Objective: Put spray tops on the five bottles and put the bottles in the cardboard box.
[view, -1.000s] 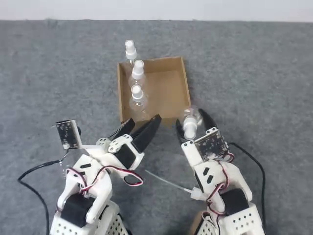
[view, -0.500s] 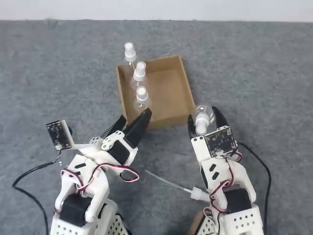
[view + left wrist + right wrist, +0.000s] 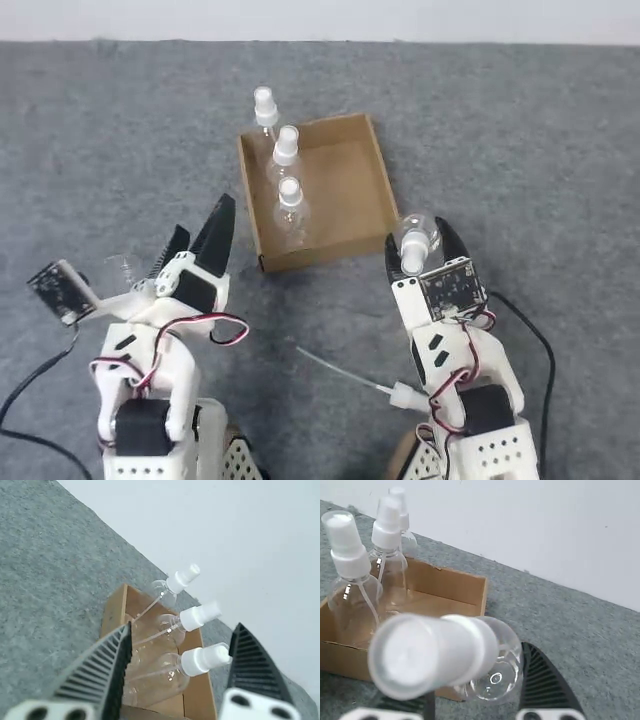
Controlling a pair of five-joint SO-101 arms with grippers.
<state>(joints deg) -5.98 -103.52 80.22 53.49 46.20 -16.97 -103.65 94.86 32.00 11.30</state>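
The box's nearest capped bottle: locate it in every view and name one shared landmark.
High view: nearest capped bottle, closest to the arms in the row along the cardboard box's left wall.
Left wrist view: this bottle is the closest of the three in line.
Right wrist view: this bottle is again the closest of the three.
Shared landmark: the cardboard box.

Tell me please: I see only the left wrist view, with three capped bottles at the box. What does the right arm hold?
Observer: The right end effector is shut on a capped bottle, by the near right corner of the box.
Operator: Are all three bottles inside the box?
Observer: No; the far bottle seems to stand behind the box's far wall.
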